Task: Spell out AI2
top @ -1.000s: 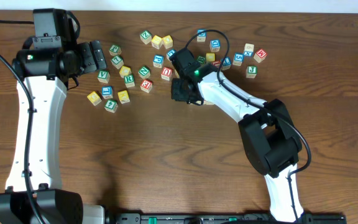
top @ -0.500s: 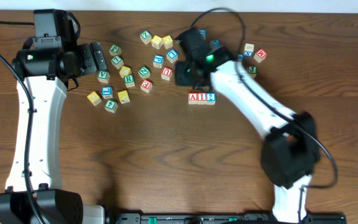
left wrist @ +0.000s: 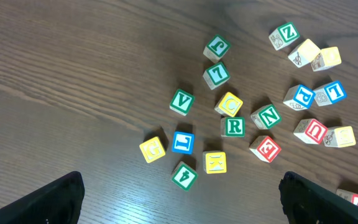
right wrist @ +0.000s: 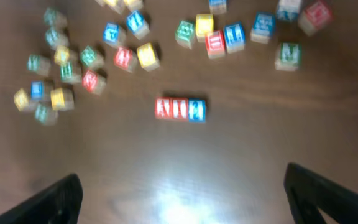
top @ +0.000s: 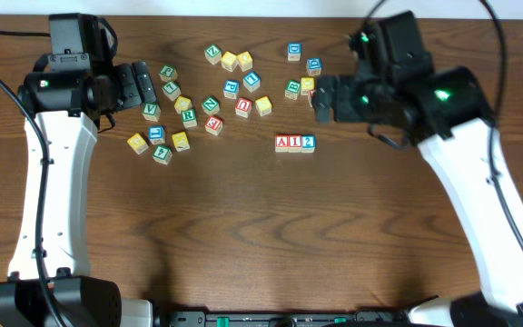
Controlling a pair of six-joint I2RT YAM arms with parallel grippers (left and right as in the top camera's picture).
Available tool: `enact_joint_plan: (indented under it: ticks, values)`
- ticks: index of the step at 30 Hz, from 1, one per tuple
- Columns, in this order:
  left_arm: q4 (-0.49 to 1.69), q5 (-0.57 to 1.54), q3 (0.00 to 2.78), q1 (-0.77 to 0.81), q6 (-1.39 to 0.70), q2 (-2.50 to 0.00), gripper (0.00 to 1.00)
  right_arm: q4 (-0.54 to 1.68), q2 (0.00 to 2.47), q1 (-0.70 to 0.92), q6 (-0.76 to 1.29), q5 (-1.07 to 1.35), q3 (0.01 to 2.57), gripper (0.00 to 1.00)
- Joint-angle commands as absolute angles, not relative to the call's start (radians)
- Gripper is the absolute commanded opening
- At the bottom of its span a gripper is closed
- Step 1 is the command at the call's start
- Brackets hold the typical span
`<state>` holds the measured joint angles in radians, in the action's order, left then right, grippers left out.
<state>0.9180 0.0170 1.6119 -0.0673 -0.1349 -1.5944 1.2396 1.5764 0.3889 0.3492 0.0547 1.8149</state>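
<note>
AI2 row [top: 295,143], cubes touching, lies ahead of my right claw [top: 328,100] and apart from it, long axis running finger to finger. That claw stands wide open, holding nothing. My left claw [top: 142,86], also open and empty, is much farther off.

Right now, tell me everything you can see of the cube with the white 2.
The "2" cube is a small pale wooden block; its top face shows a white 2 on a blue ground. It sits flat on the brown table, at the right end of a row in the overhead view, touching the "I" cube. Nothing else touches it.
</note>
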Motion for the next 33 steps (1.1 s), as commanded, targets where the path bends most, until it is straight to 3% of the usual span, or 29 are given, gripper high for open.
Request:
enact_joint_plan:
  ticks: [1, 2, 3, 4, 5, 9, 17, 24, 33]
  values:
    - [0.923, 0.014, 1.605, -0.069, -0.144, -1.601, 0.99, 1.297, 1.52, 0.387, 0.325, 0.015, 1.826, 0.76]
    - [0.922, 0.014, 1.605, -0.069, -0.144, -1.601, 0.99, 1.323, 1.503, 0.385, 0.307, -0.025, 1.826, 0.69]
    - [0.923, 0.014, 1.605, -0.069, -0.144, -1.601, 0.99, 1.352, 1.491, 0.385, 0.306, -0.044, 1.826, 0.71]
    - [0.923, 0.014, 1.605, -0.069, -0.144, -1.601, 0.99, 1.395, 1.476, 0.385, 0.306, -0.063, 1.826, 0.81]
    - [0.923, 0.014, 1.605, -0.069, -0.144, -1.601, 0.99, 1.43, 1.467, 0.385, 0.306, -0.071, 1.826, 0.99]
    - [0.923, 0.014, 1.604, -0.069, -0.144, -1.601, 0.99, 1.57, 1.448, 0.385, 0.306, -0.073, 1.826, 0.99]
    - [0.923, 0.014, 1.605, -0.069, -0.144, -1.601, 0.99, 1.629, 1.449, 0.383, 0.252, -0.035, 1.824, 0.99]
    - [0.923, 0.014, 1.605, -0.069, -0.144, -1.601, 0.99, 1.332, 1.32, 0.348, 0.005, -0.035, 1.694, 0.99]
    - [0.923, 0.014, 1.605, -0.069, -0.144, -1.601, 0.99, 0.85, 0.894, 0.099, -0.001, 0.065, 1.196, 0.99]
